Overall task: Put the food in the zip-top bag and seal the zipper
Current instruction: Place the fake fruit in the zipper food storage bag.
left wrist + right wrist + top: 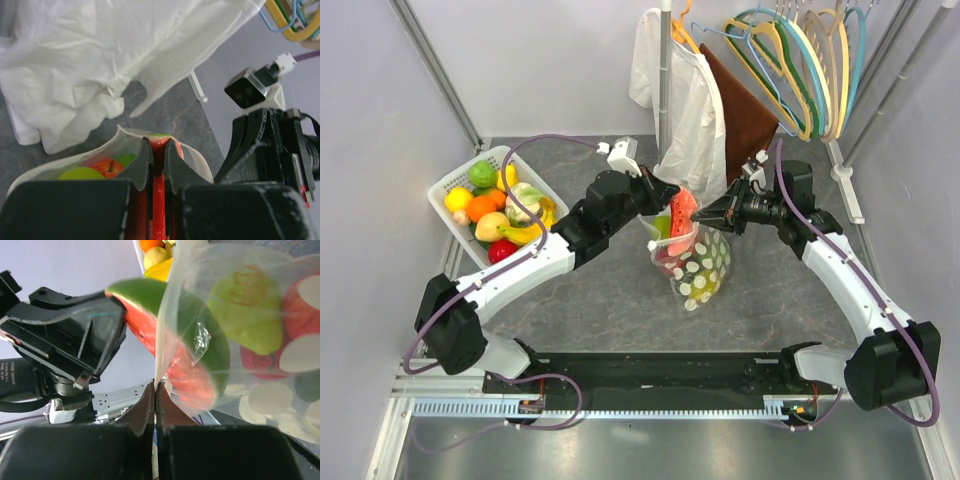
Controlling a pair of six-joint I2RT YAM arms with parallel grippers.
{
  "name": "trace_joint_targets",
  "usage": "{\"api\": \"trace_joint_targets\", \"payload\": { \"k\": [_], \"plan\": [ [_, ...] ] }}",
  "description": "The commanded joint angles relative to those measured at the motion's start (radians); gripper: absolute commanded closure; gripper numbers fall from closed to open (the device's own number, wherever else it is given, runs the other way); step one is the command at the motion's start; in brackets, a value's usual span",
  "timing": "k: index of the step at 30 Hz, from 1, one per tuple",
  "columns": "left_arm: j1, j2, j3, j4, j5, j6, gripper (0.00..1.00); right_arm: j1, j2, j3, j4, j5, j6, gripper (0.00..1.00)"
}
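Observation:
The clear dotted zip-top bag hangs at the table's middle with several toy fruits inside. My right gripper is shut on the bag's mouth edge and holds it up. My left gripper is shut on a red watermelon slice with a green rind, part way into the bag's mouth. The slice shows between my left fingers in the left wrist view, above a red apple and a green fruit in the bag. The zipper slider is not visible.
A white lattice basket with several more toy fruits stands at the back left. A white garment and a rack of coloured hangers hang behind the bag. The two grippers are close together over the bag.

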Motion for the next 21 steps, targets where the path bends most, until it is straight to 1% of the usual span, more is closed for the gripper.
{"api": "trace_joint_targets", "payload": {
  "k": [1,3,5,6,7,8,9,10,11,12,13,14,15,16,17,18,19,20,21],
  "plan": [
    [-0.005,-0.052,-0.039,-0.023,0.152,-0.102,0.96,-0.002,-0.014,0.017,0.052,-0.022,0.014,1.00],
    [-0.006,-0.052,-0.062,-0.026,0.191,-0.111,0.94,-0.001,-0.020,0.022,0.056,-0.030,0.008,1.00],
    [-0.007,-0.050,-0.073,-0.044,0.258,-0.095,0.85,-0.002,-0.026,0.025,0.079,-0.056,-0.001,1.00],
    [-0.006,-0.047,-0.072,-0.057,0.280,-0.075,0.78,-0.002,-0.029,0.025,0.087,-0.064,-0.007,1.00],
    [-0.005,-0.049,-0.062,-0.096,0.292,-0.059,0.68,-0.002,-0.034,0.028,0.091,-0.082,-0.015,1.00],
    [-0.004,-0.058,-0.055,-0.124,0.301,-0.039,0.64,-0.002,-0.041,0.027,0.090,-0.091,-0.035,1.00],
    [-0.001,-0.081,-0.050,-0.133,0.312,0.014,0.54,-0.002,-0.046,0.027,0.090,-0.103,-0.049,1.00],
    [0.016,-0.099,-0.041,-0.193,0.323,0.043,0.49,-0.001,-0.053,0.025,0.090,-0.122,-0.061,1.00],
    [0.031,-0.118,-0.038,-0.208,0.374,0.071,0.44,-0.001,-0.066,0.022,0.090,-0.136,-0.075,1.00],
    [0.050,-0.138,-0.033,-0.222,0.414,0.130,0.31,-0.002,-0.073,0.022,0.088,-0.149,-0.110,1.00],
    [0.092,-0.185,-0.030,-0.248,0.456,0.160,0.24,-0.001,-0.080,0.016,0.090,-0.168,-0.122,1.00],
    [0.117,-0.207,-0.033,-0.264,0.593,0.192,0.22,-0.001,-0.086,0.013,0.090,-0.203,-0.133,1.00],
    [0.143,-0.233,-0.041,-0.268,0.670,0.258,0.22,-0.001,-0.089,0.007,0.090,-0.215,-0.152,1.00],
    [0.190,-0.279,-0.039,-0.277,0.732,0.289,0.20,-0.001,-0.092,0.001,0.092,-0.234,-0.168,1.00],
    [0.212,-0.300,-0.035,-0.323,0.814,0.325,0.18,-0.001,-0.093,-0.002,0.090,-0.266,-0.185,1.00],
    [0.234,-0.314,-0.001,-0.362,0.832,0.425,0.18,0.001,-0.098,-0.013,0.090,-0.275,-0.202,1.00],
    [0.235,-0.322,0.028,-0.406,0.838,0.491,0.18,0.001,-0.104,-0.016,0.088,-0.283,-0.213,1.00],
    [0.235,-0.319,0.084,-0.517,0.825,0.618,0.18,0.001,-0.106,-0.022,0.088,-0.301,-0.224,1.00],
    [0.235,-0.314,0.112,-0.562,0.817,0.672,0.18,0.003,-0.109,-0.025,0.084,-0.307,-0.239,1.00]
  ]
}}
